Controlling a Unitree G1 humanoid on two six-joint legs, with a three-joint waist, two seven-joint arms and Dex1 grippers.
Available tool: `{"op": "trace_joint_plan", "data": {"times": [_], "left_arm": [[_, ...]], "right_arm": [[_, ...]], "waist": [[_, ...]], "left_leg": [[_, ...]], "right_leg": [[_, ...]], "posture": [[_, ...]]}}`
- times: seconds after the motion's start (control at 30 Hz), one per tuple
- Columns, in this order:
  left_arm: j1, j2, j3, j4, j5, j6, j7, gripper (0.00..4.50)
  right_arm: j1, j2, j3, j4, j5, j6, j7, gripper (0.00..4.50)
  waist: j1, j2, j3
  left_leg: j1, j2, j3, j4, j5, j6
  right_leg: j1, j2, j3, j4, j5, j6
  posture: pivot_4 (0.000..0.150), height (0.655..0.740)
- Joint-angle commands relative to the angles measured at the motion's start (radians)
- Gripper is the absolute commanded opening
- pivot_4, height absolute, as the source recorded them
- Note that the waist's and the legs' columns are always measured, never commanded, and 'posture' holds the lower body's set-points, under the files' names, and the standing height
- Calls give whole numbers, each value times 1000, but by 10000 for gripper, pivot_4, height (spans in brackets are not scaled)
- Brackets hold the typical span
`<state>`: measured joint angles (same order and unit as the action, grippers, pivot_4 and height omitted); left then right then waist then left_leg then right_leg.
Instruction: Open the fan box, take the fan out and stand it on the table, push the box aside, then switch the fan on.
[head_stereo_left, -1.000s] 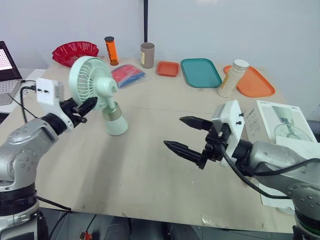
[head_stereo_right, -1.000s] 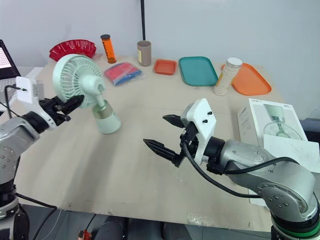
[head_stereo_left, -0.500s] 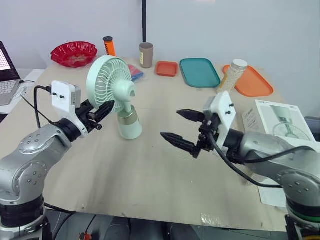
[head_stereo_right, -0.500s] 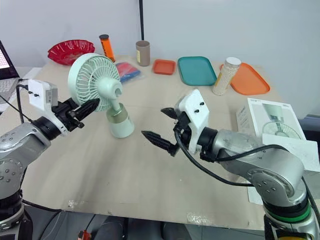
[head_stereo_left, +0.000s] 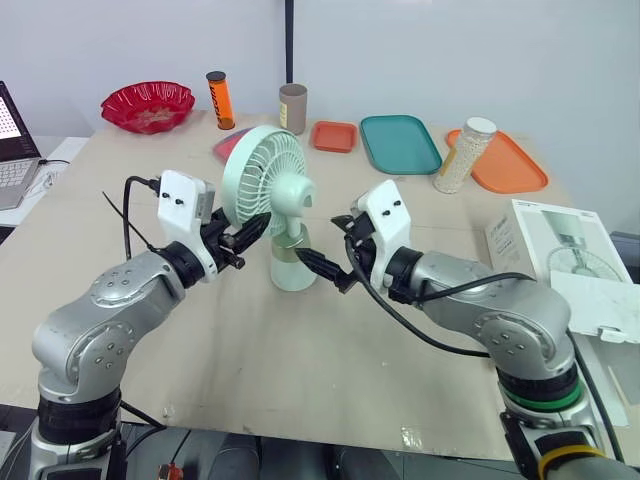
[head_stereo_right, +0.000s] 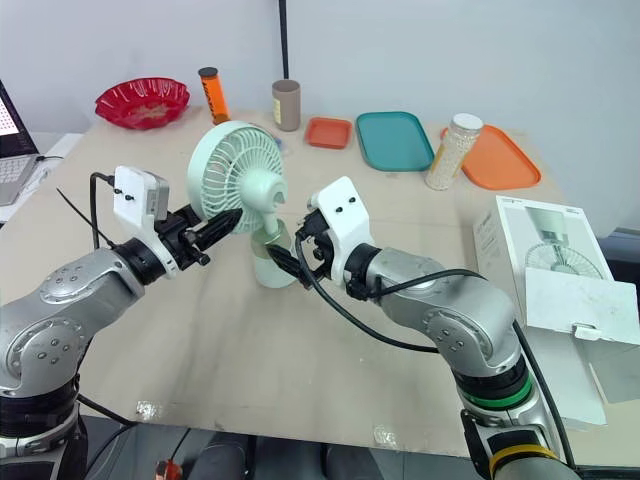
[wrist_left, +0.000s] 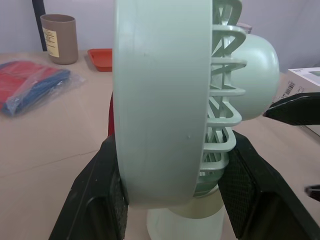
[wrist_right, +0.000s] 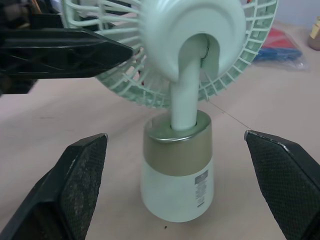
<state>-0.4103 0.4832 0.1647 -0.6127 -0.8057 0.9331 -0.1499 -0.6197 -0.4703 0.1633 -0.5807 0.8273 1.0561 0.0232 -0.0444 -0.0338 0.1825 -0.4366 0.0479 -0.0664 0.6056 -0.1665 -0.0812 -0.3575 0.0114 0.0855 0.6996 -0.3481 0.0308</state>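
No legible text found. Fan (wrist_right: 177, 195): small sticker (wrist_right: 200, 186) on base, print too small to read. Box (head_stereo_left: 555, 245): fan picture, lines of print and a barcode, unreadable. Tube (head_stereo_left: 218, 100) and cup (wrist_left: 58, 38): printed labels, illegible.

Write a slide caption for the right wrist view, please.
Open right pincer flanks the mint-green fan held above the table; left pincer clamps its cage.

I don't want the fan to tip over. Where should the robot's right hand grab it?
Probably the round base of the fan, under the gold band. It is upright and fits between the right hand's open fingers, so come in level from the stem side, one finger each side. The left hand grips the cage.
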Motion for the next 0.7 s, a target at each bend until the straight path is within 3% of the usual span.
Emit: {"op": "trace_joint_plan", "data": {"times": [0.03, 0.57, 0.7], "left_arm": [[-37, -6, 16, -68, -16, -18, 14, 19496], [-21, -15, 15, -85, -39, 8, 43, 19496], [-23, -20, 13, -85, -47, 13, 48, 19451]], "right_arm": [[-12, 39, -7, 0, -38, 0, -6, 45000], [-23, 163, 12, 88, -209, -43, 61, 45000], [-26, 181, 14, 97, -242, -47, 81, 33085]], "waist": [[0, 0, 0], [0, 0, 0], [0, 0, 0]], "left_leg": [[0, 0, 0, 0, 0, 0], [-1, 0, -2, 0, 1, -1], [-1, 0, -3, 0, 1, -1]], "right_leg": [[0, 0, 0, 0, 0, 0], [0, 0, -2, 0, 0, 0], [0, 0, -2, 0, 0, 0]], "posture": [[1500, 7400], [1500, 7400], [1500, 7400]]}}
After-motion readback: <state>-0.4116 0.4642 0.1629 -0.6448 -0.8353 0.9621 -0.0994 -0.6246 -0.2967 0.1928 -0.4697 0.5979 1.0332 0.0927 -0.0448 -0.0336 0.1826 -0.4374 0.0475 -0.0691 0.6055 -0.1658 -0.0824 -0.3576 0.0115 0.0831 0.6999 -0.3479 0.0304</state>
